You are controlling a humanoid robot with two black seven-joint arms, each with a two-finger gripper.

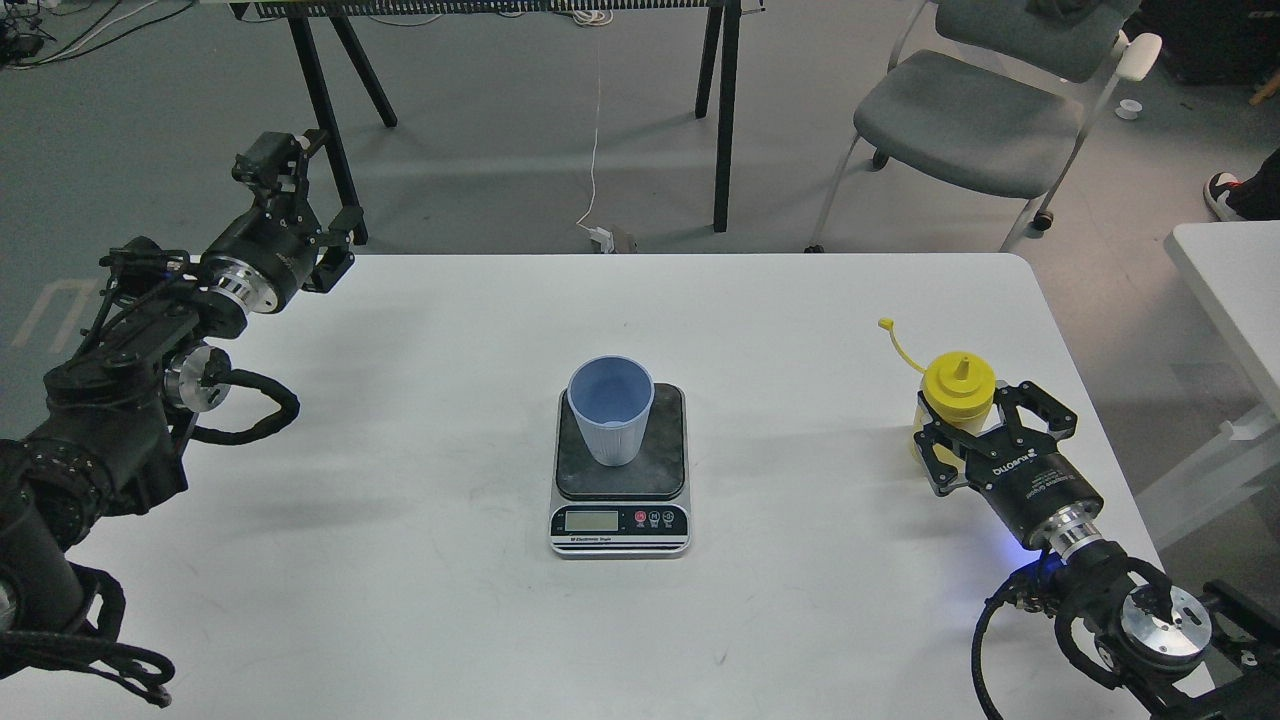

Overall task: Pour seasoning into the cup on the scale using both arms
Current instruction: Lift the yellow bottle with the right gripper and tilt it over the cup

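Note:
The light blue cup [610, 405] stands upright and empty on the dark plate of the scale [620, 521] at the table's middle. The yellow seasoning bottle [958, 380] stands upright near the table's right edge, nozzle up, its cap strap [897, 345] sticking out to the upper left. My right gripper [978, 425] has a finger on each side of the bottle's body and is closed on it. My left gripper [312, 195] is open and empty, raised over the table's far left corner, far from the cup.
The white table [800, 330] ends close to the right of the bottle. A grey chair [970, 110] and black trestle legs [725, 110] stand on the floor behind. A second white table [1235, 280] is at the right.

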